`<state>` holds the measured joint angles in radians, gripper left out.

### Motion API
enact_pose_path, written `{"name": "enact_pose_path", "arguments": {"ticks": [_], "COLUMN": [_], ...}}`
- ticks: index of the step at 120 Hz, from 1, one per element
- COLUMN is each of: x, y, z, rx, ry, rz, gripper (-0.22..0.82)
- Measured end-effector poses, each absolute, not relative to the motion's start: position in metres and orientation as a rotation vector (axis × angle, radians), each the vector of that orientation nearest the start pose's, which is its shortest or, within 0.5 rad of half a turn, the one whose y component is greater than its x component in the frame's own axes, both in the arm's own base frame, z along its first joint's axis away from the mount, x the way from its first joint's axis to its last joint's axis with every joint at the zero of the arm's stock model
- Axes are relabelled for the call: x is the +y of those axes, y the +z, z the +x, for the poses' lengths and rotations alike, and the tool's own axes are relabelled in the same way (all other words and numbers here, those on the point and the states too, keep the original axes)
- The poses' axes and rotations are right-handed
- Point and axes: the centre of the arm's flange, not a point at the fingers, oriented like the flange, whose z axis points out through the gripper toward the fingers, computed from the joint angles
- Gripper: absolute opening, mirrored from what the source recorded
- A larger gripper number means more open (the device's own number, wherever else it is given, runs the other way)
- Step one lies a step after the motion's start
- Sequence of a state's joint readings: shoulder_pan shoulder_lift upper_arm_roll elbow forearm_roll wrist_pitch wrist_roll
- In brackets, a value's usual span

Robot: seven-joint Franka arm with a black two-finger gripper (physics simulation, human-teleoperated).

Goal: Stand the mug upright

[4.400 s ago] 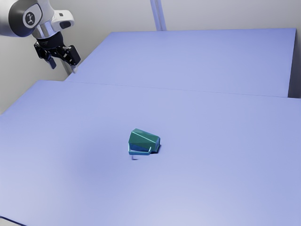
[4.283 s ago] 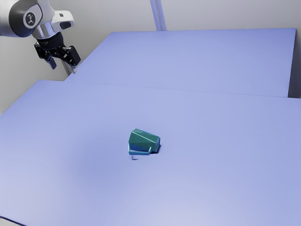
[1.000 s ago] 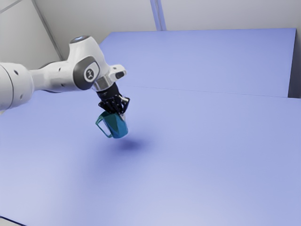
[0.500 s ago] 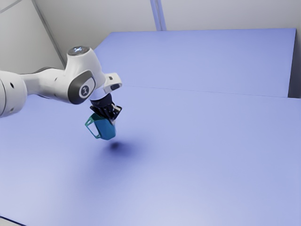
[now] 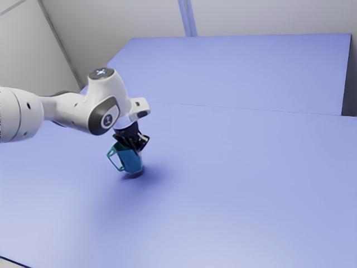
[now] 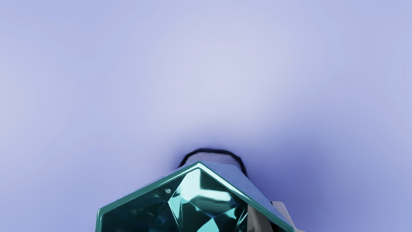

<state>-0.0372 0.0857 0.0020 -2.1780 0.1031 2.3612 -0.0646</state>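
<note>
A white robot arm [image 5: 72, 109] comes in from the exterior view's left and bends down to a black gripper [image 5: 137, 149] above a pale blue-violet surface [image 5: 234, 195]. The gripper is clamped on the wall of a shiny teal, many-sided mug [image 5: 131, 162], near its rim [image 6: 148, 187]; in the wrist view, one finger is inside the mug and the other outside. The mug is nearly upright but leaning, its mouth up toward the gripper and its handle [image 5: 114, 163] toward the exterior view's left. A dark shadow lies right under its base; whether the base touches the surface, I cannot tell.
</note>
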Motion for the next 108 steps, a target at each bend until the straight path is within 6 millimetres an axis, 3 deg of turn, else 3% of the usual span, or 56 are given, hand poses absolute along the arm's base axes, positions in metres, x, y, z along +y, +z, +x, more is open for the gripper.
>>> {"name": "enact_pose_path", "arguments": {"ticks": [40,59,71,86,108], "x": [-0.016,-0.017,-0.017,-0.017,-0.017], "y": [0.346,0.346,0.349,0.361,0.396], "z": [0.559,0.559,0.559,0.559,0.559], "rx": [0.052,0.053,0.054,0.057,0.053], "ry": [-0.159,-0.159,-0.165,-0.195,-0.292], "rz": [-3.068,-3.072,-3.073,-3.071,-3.069], "gripper": [-0.18,0.18,0.34,0.46,0.54]}}
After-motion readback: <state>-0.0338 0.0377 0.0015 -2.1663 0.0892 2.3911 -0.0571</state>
